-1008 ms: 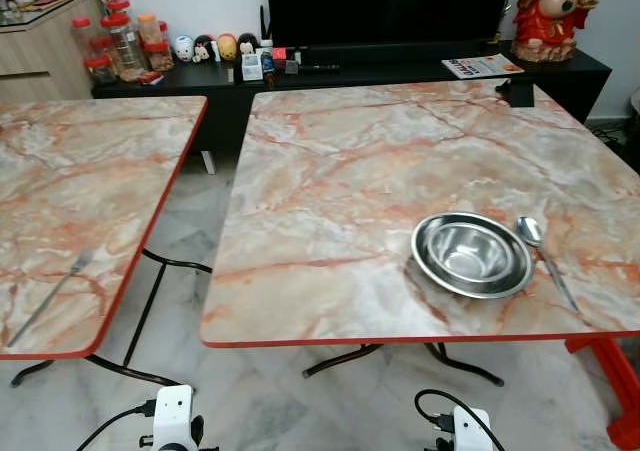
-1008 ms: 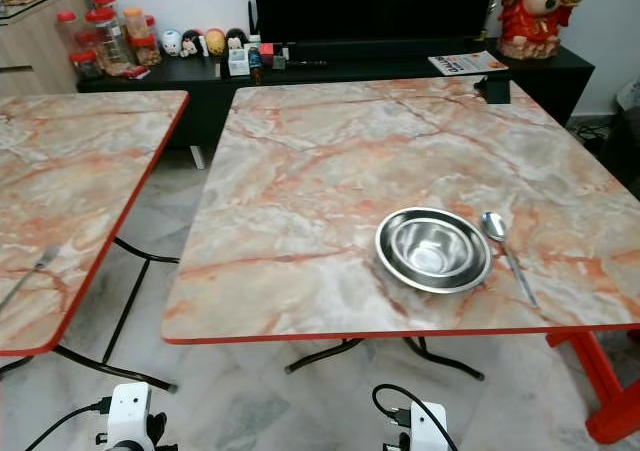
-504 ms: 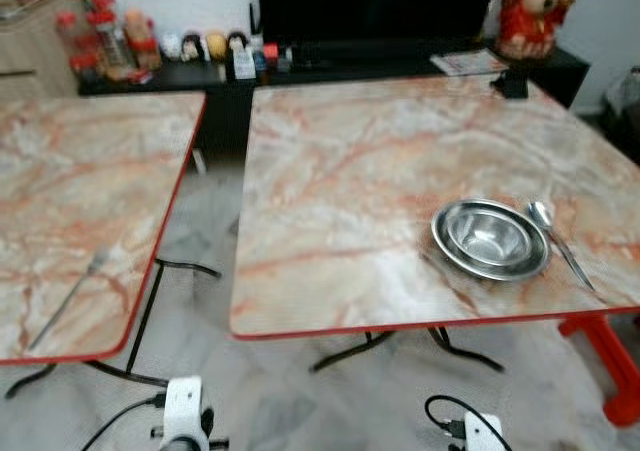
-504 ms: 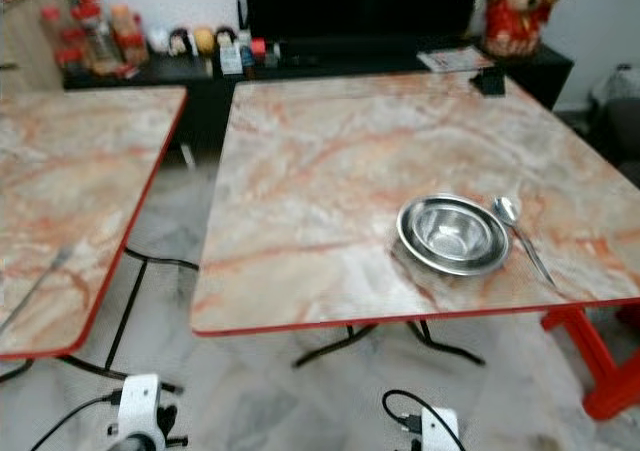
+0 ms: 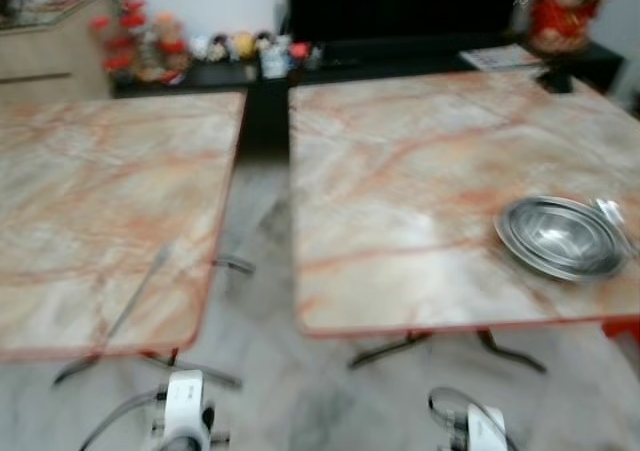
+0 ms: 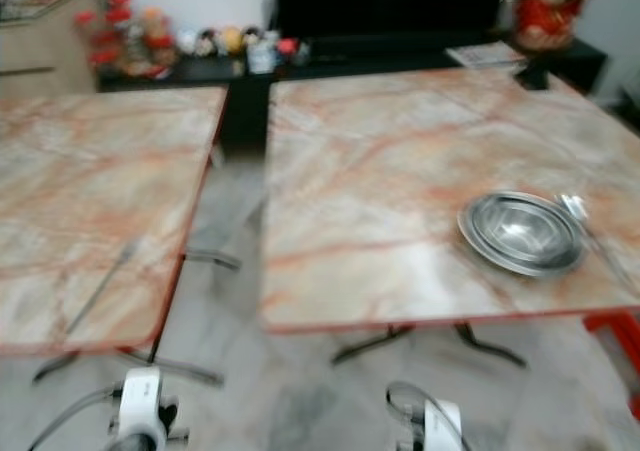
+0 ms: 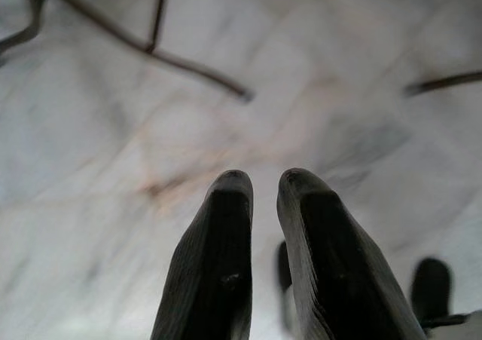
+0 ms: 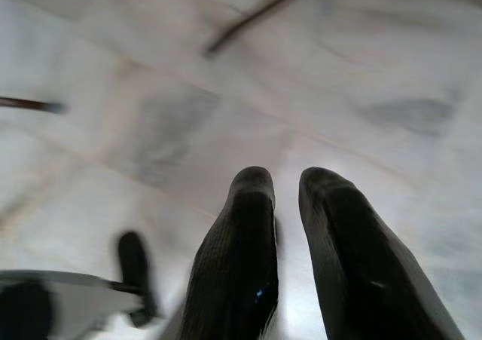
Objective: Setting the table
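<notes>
A steel bowl (image 5: 562, 235) sits near the front right of the right marble table (image 5: 420, 161), with a spoon (image 5: 613, 214) lying just to its right. A fork (image 5: 139, 289) lies near the front edge of the left marble table (image 5: 90, 191). Both arms hang low in front of the tables, over the tiled floor. My left gripper (image 7: 262, 183) points down at the floor, fingers close together with nothing between them. My right gripper (image 8: 285, 183) hangs the same way, shut and empty. The head views are blurred.
A gap of tiled floor (image 5: 265, 301) runs between the two tables, with their black metal legs (image 5: 400, 349) underneath. Behind stands a black TV console (image 5: 380, 61) with jars, small figurines and a red statue (image 5: 560, 11). A red stool (image 5: 625, 331) shows at the right edge.
The whole scene has slid to the right, so the camera has moved sideways to the left. More of the left table and its fork is in view. The bowl and spoon lie as before.
</notes>
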